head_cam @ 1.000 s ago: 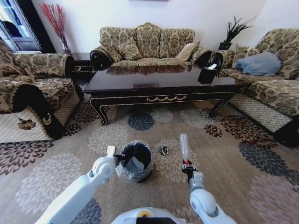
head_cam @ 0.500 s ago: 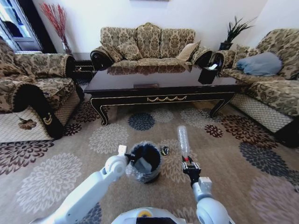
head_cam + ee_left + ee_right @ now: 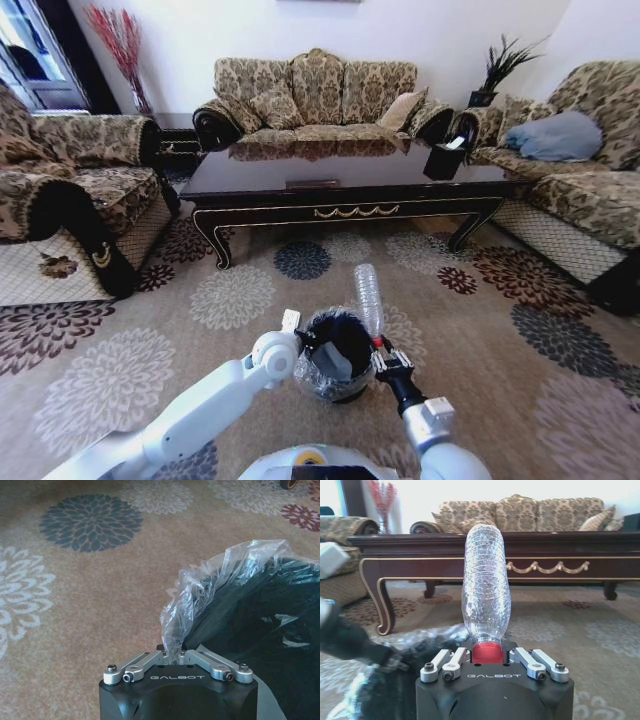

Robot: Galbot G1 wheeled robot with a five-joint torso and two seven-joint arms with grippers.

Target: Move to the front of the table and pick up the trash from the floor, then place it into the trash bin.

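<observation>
A clear plastic bottle (image 3: 368, 298) with a red cap (image 3: 486, 652) is the trash in hand. My right gripper (image 3: 381, 352) is shut on its cap end, and its body points up and away. The bottle (image 3: 486, 587) hangs beside the right rim of the black trash bin (image 3: 338, 358). My left gripper (image 3: 305, 343) is shut on the bin's left rim and clear liner (image 3: 200, 595); the left wrist view shows that gripper (image 3: 172, 654) pinching the plastic. A pale piece (image 3: 336, 366) lies inside the bin. The dark table (image 3: 350, 212) stands beyond on the floor (image 3: 480, 340).
Patterned sofas ring the table: one at the left (image 3: 70, 200), one behind (image 3: 320, 95), one at the right (image 3: 580, 180). A black tissue box (image 3: 443, 158) sits on the tabletop. Open carpet lies between me and the table.
My left gripper has dragged the bin to the right. My right gripper has carried the bottle left until it hangs at the bin's rim.
</observation>
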